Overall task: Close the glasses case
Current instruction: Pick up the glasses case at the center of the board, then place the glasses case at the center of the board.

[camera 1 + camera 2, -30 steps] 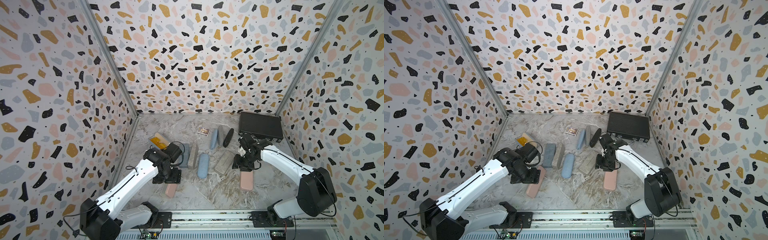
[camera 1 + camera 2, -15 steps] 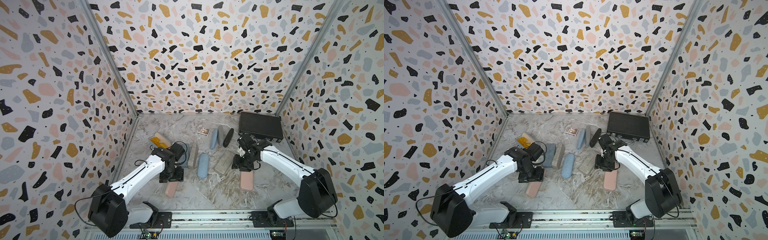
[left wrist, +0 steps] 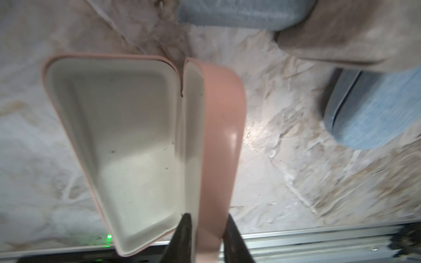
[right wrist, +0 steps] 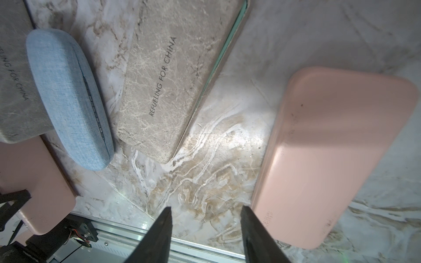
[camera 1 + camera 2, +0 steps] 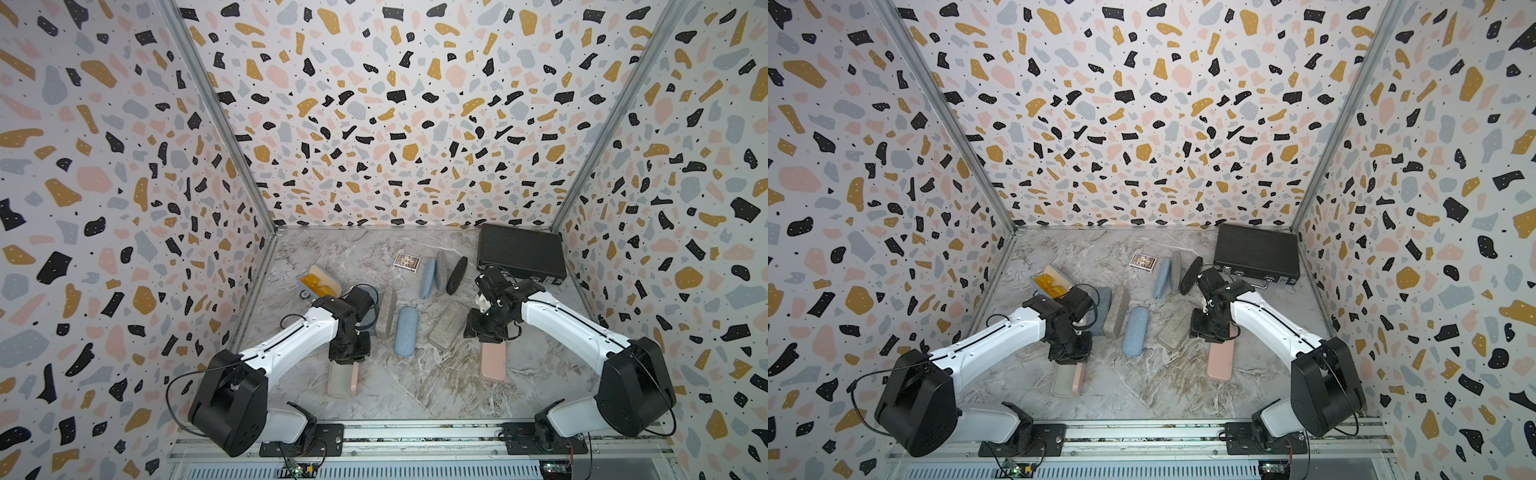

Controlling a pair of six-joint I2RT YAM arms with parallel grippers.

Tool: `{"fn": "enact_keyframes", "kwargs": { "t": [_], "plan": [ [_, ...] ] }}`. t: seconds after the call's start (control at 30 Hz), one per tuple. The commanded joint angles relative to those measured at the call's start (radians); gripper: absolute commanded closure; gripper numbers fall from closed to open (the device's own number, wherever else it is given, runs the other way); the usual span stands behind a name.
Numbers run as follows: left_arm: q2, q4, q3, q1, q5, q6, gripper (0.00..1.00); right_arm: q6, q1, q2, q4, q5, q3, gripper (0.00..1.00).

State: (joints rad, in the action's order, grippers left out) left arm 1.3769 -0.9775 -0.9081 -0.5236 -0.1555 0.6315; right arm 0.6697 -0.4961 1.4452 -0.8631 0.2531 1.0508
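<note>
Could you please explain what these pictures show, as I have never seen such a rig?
Two white robot arms, the left arm and the right arm, are mounted at a marbled table. Both top views look down on everything; each wrist view looks along one arm's end effector. Glasses cases lie about, including a blue fabric case and a closed pink case, plus a black briefcase at the back. The left end effector pinches the raised lid of the open pink glasses case, which is empty. The right end effector is open and holds nothing, near the closed pink case.
</note>
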Motion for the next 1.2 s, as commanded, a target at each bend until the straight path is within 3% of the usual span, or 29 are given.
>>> {"fn": "enact_keyframes", "kwargs": {
  "t": [0.0,0.23,0.5,0.8,1.17],
  "plan": [
    [0.005,0.033,0.024,0.005,-0.037,0.010,0.84,0.011,-0.004,-0.019,-0.026,-0.015,-0.006,0.49],
    [-0.003,0.064,0.031,0.005,-0.079,0.028,1.00,0.016,-0.006,-0.021,-0.020,-0.015,-0.013,0.50],
    [-0.009,0.090,-0.021,-0.011,-0.132,0.065,1.00,0.018,-0.006,-0.024,-0.009,-0.016,-0.031,0.50],
    [0.093,0.161,-0.121,-0.180,-0.140,0.133,1.00,0.003,-0.006,-0.017,-0.023,-0.032,-0.001,0.50],
    [0.189,0.269,-0.171,-0.265,-0.180,0.155,1.00,-0.012,-0.005,-0.015,-0.040,-0.047,0.002,0.50]
  ]
}}
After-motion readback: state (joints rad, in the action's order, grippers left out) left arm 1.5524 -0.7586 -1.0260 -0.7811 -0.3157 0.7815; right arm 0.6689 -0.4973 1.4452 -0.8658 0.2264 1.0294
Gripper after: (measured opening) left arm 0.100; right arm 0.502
